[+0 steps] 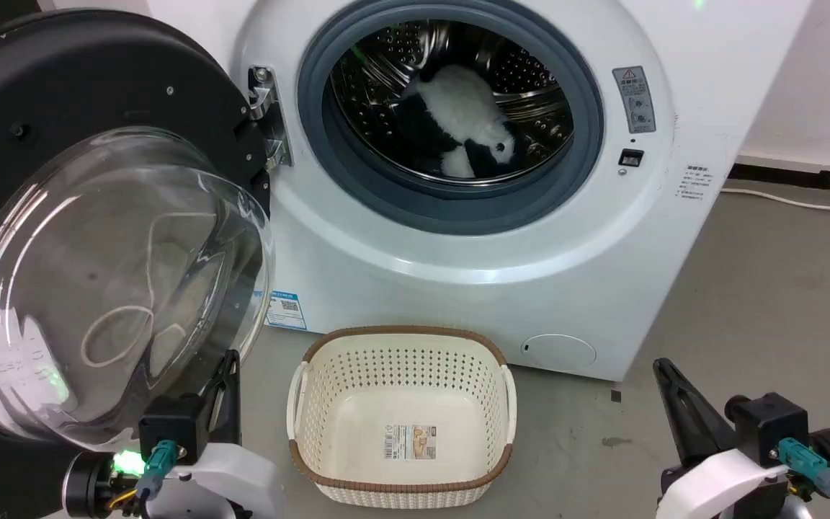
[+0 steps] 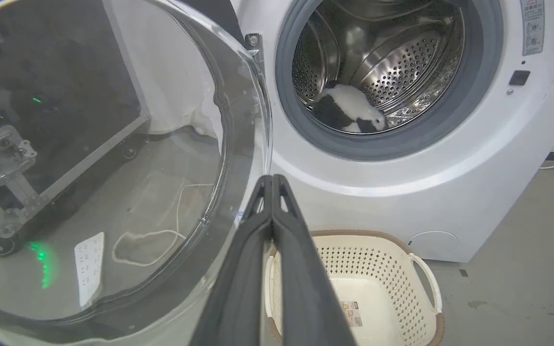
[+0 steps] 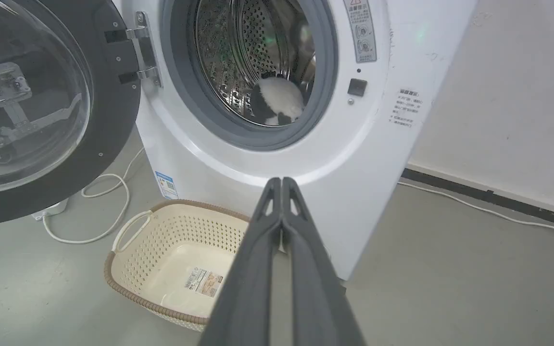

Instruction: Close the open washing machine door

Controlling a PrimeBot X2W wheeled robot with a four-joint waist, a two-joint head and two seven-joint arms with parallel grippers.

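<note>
Grey floor [image 1: 746, 303] below a white wall [image 1: 818, 72]. A white washer [image 1: 458, 288] stands on it, drum [image 1: 530, 72] uncovered. Its door [image 1: 62, 108] hangs swung wide on the hinge [image 1: 271, 115] left of the drum, glass bowl [image 1: 98, 274] bulging outward. A cream basket [image 1: 400, 333] sits before the washer. A black-and-white plush [image 1: 465, 108] lies in the drum. Left claw [image 1: 230, 358], pinched shut and empty, is just beside the bowl's lower edge; right claw [image 1: 663, 364], also shut and empty, hovers at lower right
</note>
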